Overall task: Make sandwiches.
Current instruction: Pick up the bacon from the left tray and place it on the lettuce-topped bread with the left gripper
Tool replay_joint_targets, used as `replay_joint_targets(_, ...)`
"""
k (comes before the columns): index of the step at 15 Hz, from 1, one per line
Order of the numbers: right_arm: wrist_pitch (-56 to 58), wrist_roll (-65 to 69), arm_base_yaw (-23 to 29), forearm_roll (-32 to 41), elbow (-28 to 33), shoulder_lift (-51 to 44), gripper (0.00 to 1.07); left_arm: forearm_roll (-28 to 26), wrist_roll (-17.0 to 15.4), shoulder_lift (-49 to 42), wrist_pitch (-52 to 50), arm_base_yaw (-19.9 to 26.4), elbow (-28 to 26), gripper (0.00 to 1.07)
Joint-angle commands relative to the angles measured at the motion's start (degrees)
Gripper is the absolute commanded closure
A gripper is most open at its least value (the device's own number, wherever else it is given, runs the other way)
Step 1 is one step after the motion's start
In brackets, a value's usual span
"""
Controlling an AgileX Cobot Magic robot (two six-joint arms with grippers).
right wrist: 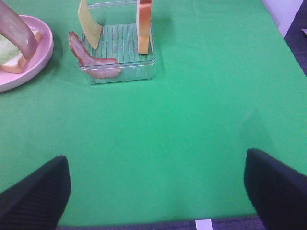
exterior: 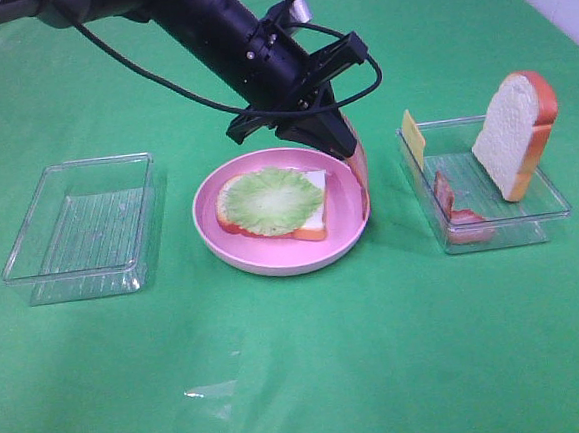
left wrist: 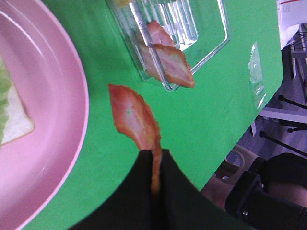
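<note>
Bacon strip (left wrist: 134, 117) dangles from my left pincer (left wrist: 156, 160), clamped on its end, right at the pink plate (exterior: 273, 263) rim. Bread (exterior: 316, 212) and lettuce (exterior: 271, 200) are stacked there. Cheese (exterior: 414, 138), second bacon (exterior: 466, 225) and top slice (exterior: 516, 133) wait in the tray (exterior: 511, 229); right pincer (right wrist: 156, 189) gapes, holding nothing.

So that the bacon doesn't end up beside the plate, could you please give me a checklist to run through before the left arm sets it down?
1. Grip: left gripper shut on bacon strip: ok.
2. Position: strip above the lettuce: not ok, it hangs by the right rim of the pink plate.
3. Base: lettuce lying flat on bread slice: ok.
4. Clearance: right gripper open, well away from the plate: ok.
5. Strip touching the rim: cannot tell.
</note>
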Motion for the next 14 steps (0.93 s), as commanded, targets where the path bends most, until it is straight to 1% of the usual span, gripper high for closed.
replay_joint_targets(1,-0.06,0.4,-0.23,-0.23,0.34,-1.49,0.11,-0.06,3.61,1.55,-0.74,0.0,-0.29,1.07)
replay_joint_targets(2,-0.06,0.4,-0.23,-0.23,0.34,-1.49,0.11,1.2,5.56,2.29,-0.52,0.74,-0.29,1.07)
replay_joint_targets(3,-0.06,0.4,-0.23,-0.17,0.34,-1.43,0.11,2.64,6.25,2.98,-0.17,1.09,-0.29,1.07)
replay_joint_targets(4,-0.06,0.4,-0.23,0.06,0.34,-1.43,0.11,4.64,5.61,3.44,0.11,2.06,-0.29,1.07)
replay_joint_targets(5,-0.06,0.4,-0.23,0.17,0.34,-1.43,0.11,7.79,4.76,3.5,0.17,2.64,-0.29,1.07)
replay_joint_targets(6,-0.06,0.4,-0.23,0.17,0.34,-1.43,0.11,9.57,4.35,3.5,0.11,3.04,-0.29,1.07)
replay_joint_targets(7,-0.06,0.4,-0.23,0.17,0.34,-1.43,0.11,12.72,4.18,3.5,0.11,3.67,-0.29,1.07)
replay_joint_targets(8,-0.06,0.4,-0.23,0.17,0.34,-1.43,0.11,18.51,1.26,3.5,-0.17,4.01,-0.29,1.07)
replay_joint_targets(12,-0.06,0.4,-0.23,0.17,0.34,-1.43,0.11,19.25,1.72,3.5,-1.43,3.95,-0.29,1.07)
replay_joint_targets(13,-0.06,0.4,-0.23,0.17,0.34,-1.43,0.11,19.65,1.26,3.5,-1.49,3.95,-0.29,1.05)
replay_joint_targets(14,-0.06,0.4,-0.23,0.17,0.34,-1.43,0.11,19.77,-0.17,3.5,-2.01,3.95,-0.29,0.97)
